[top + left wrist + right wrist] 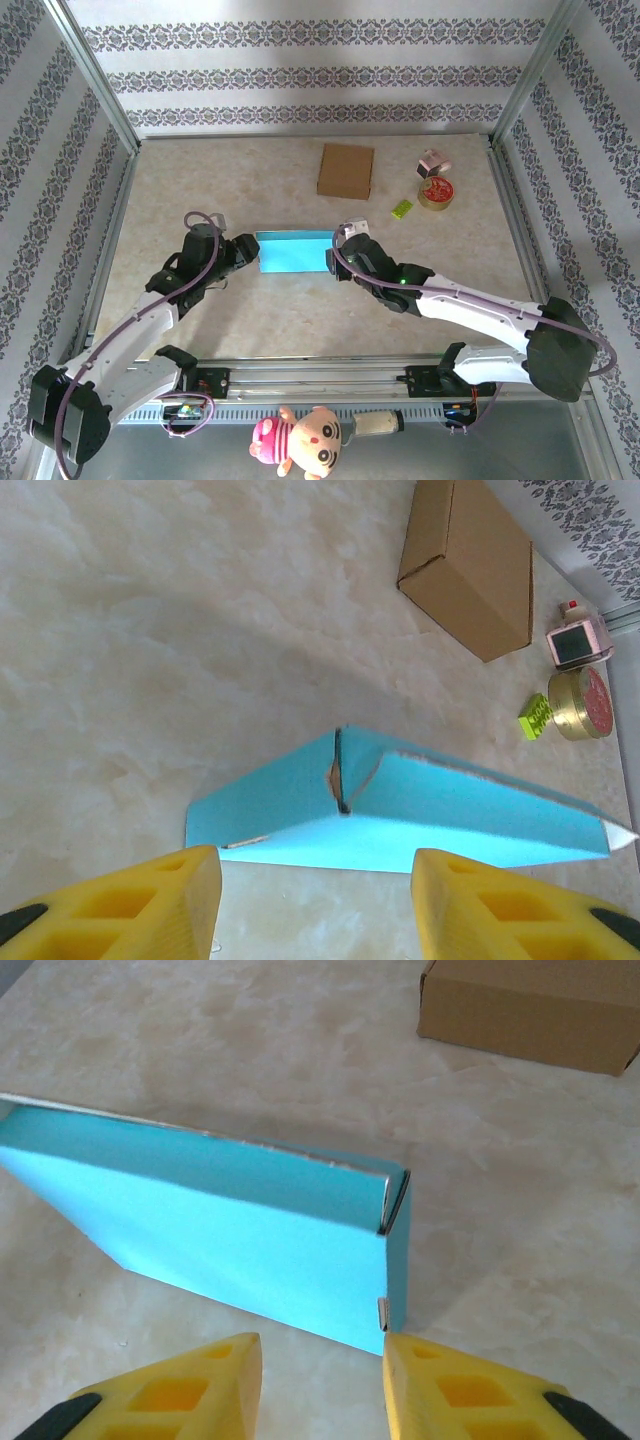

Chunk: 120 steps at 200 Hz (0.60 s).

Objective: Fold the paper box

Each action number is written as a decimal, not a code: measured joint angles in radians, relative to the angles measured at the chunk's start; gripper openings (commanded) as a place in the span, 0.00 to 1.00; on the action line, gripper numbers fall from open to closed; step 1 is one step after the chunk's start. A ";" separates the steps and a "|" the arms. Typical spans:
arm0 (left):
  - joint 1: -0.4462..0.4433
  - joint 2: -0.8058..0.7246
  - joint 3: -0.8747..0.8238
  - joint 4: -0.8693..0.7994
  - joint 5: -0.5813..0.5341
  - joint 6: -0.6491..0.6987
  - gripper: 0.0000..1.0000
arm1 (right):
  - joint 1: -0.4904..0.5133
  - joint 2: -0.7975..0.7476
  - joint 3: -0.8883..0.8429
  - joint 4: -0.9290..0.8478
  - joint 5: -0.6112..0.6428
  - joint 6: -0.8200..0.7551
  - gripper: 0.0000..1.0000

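Standing on its long side on the marbled bench (300, 320), the blue paper box (292, 251) has free room along both long edges; left claw (315, 885) gapes wide, right claw (320, 1355) narrower, both empty.

Blue paper box (292, 250), closed, standing on its long side.

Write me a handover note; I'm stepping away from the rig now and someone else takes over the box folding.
Left gripper: open, empty, facing the left end of the blue paper box.
Right gripper: open, empty, facing its right end.
It stands on its long side on the table between them.
Done: it looks folded into shape.
Left: end flaps show small gaps; probably press them shut.
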<state>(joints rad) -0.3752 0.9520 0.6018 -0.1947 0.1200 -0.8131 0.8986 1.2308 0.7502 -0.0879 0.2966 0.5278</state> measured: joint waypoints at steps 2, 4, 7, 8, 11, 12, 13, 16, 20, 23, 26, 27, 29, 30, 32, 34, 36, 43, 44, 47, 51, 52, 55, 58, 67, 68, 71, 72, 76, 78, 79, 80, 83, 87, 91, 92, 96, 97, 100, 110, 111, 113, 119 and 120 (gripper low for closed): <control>0.000 0.001 0.000 0.000 0.001 0.000 0.51 | 0.000 0.000 0.000 -0.001 -0.002 0.000 0.38; 0.001 0.002 0.001 0.000 0.004 0.000 0.51 | 0.000 0.000 0.001 -0.002 -0.002 0.000 0.38; 0.002 0.003 0.002 0.000 0.006 0.000 0.51 | 0.000 0.000 0.002 -0.003 -0.005 0.001 0.38; 0.003 0.003 0.002 0.000 0.007 0.000 0.52 | 0.000 0.000 0.002 -0.003 -0.006 0.001 0.38; 0.004 0.005 0.002 0.000 0.008 0.000 0.52 | 0.000 0.000 0.003 -0.005 -0.008 0.001 0.39; 0.004 0.005 0.003 0.000 0.008 0.000 0.52 | -0.001 0.000 0.004 -0.005 -0.009 0.002 0.39; 0.004 0.005 0.003 0.000 0.009 0.000 0.52 | -0.002 0.000 0.004 -0.005 -0.010 0.002 0.39; 0.005 0.005 0.003 0.001 0.010 0.000 0.52 | -0.003 0.000 0.005 -0.007 -0.014 0.003 0.39; 0.005 0.005 0.003 0.001 0.010 0.000 0.52 | -0.005 0.000 0.006 -0.008 -0.019 0.004 0.39; 0.005 0.005 0.004 0.001 0.011 0.000 0.52 | -0.005 0.000 0.008 -0.009 -0.022 0.005 0.39; 0.005 0.005 0.005 0.001 0.011 0.000 0.52 | -0.006 0.000 0.009 -0.010 -0.025 0.006 0.40; 0.005 0.005 0.005 0.002 0.011 0.000 0.52 | -0.006 0.000 0.010 -0.010 -0.027 0.007 0.40; 0.005 0.005 0.006 0.003 0.011 0.000 0.52 | -0.006 0.000 0.010 -0.011 -0.028 0.008 0.40; 0.005 0.005 0.006 0.003 0.011 0.000 0.51 | -0.006 0.000 0.010 -0.011 -0.028 0.008 0.40; 0.006 0.005 0.006 0.004 0.013 0.000 0.52 | -0.006 0.000 0.011 -0.011 -0.029 0.008 0.40; 0.006 0.005 0.007 0.004 0.014 0.000 0.52 | -0.007 0.000 0.012 -0.012 -0.031 0.008 0.40; 0.006 0.006 0.008 0.005 0.014 0.000 0.52 | -0.007 0.000 0.013 -0.013 -0.032 0.008 0.41; 0.009 0.007 0.011 0.008 0.015 0.000 0.51 | -0.007 -0.001 0.015 -0.014 -0.037 0.008 0.41; 0.009 0.007 0.011 0.008 0.015 0.000 0.52 | -0.007 -0.001 0.015 -0.014 -0.037 0.008 0.41; 0.010 0.009 0.013 0.010 0.015 0.000 0.52 | -0.007 -0.001 0.016 -0.014 -0.038 0.008 0.42; 0.011 0.012 0.014 0.013 0.015 0.000 0.52 | -0.007 -0.002 0.017 -0.014 -0.042 0.007 0.42; 0.011 0.012 0.014 0.014 0.015 0.000 0.52 | -0.007 -0.002 0.017 -0.014 -0.042 0.007 0.42; 0.012 0.016 0.016 0.016 0.014 0.000 0.52 | -0.008 -0.002 0.018 -0.014 -0.044 0.007 0.42; 0.013 0.019 0.019 0.017 0.016 0.000 0.52 | -0.011 -0.002 0.019 -0.014 -0.046 0.007 0.42; 0.016 0.034 0.026 0.021 0.018 0.002 0.52 | -0.017 -0.002 0.021 -0.016 -0.052 0.004 0.45; 0.016 0.035 0.026 0.022 0.018 0.002 0.52 | -0.019 -0.002 0.021 -0.017 -0.053 0.004 0.47; 0.017 0.040 0.028 0.023 0.018 0.003 0.52 | -0.022 -0.002 0.022 -0.019 -0.056 0.002 0.52; 0.018 0.042 0.029 0.023 0.018 0.004 0.52 | -0.023 -0.002 0.023 -0.019 -0.057 0.002 0.53; 0.018 0.048 0.032 0.023 0.017 0.006 0.52 | -0.029 -0.002 0.025 -0.023 -0.061 0.002 0.57; 0.018 0.051 0.033 0.023 0.017 0.008 0.52 | -0.033 -0.002 0.026 -0.028 -0.063 -0.007 0.57; 0.018 0.053 0.034 0.023 0.017 0.009 0.52 | -0.035 -0.002 0.027 -0.029 -0.063 -0.005 0.58; 0.018 0.054 0.034 0.023 0.017 0.010 0.52 | -0.037 -0.001 0.028 -0.030 -0.063 -0.003 0.58; 0.019 0.058 0.037 0.023 0.014 0.014 0.52 | -0.045 -0.001 0.031 -0.037 -0.068 -0.003 0.60; 0.019 0.064 0.040 0.023 0.012 0.020 0.52 | -0.056 0.001 0.039 -0.049 -0.076 -0.006 0.61; 0.020 0.071 0.044 0.022 0.006 0.026 0.52 | -0.071 0.003 0.048 -0.063 -0.090 -0.012 0.64; 0.020 0.071 0.045 0.022 0.006 0.027 0.52 | -0.076 0.003 0.051 -0.067 -0.093 -0.011 0.65; 0.023 0.079 0.051 0.021 0.002 0.035 0.52 | -0.092 0.008 0.060 -0.076 -0.106 -0.012 0.68; 0.023 0.082 0.053 0.020 0.000 0.037 0.52 | -0.098 0.009 0.064 -0.080 -0.112 -0.015 0.68; 0.025 0.089 0.059 0.018 -0.004 0.044 0.52 | -0.113 0.014 0.073 -0.087 -0.120 -0.014 0.69; 0.035 0.118 0.086 0.012 -0.018 0.067 0.52 | -0.166 0.038 0.109 -0.114 -0.165 -0.031 0.70; 0.035 0.120 0.088 0.011 -0.018 0.069 0.52 | -0.173 0.042 0.115 -0.118 -0.171 -0.033 0.70; 0.038 0.127 0.095 0.011 -0.020 0.073 0.52 | -0.183 0.049 0.124 -0.122 -0.176 -0.034 0.71; 0.046 0.155 0.120 0.006 -0.025 0.090 0.51 | -0.212 0.071 0.150 -0.140 -0.201 -0.040 0.71; 0.047 0.159 0.123 0.005 -0.026 0.093 0.51 | -0.219 0.078 0.157 -0.143 -0.207 -0.043 0.71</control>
<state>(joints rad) -0.3283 1.1110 0.7250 -0.1898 0.0940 -0.7204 0.6800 1.3087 0.9073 -0.2314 0.0895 0.4847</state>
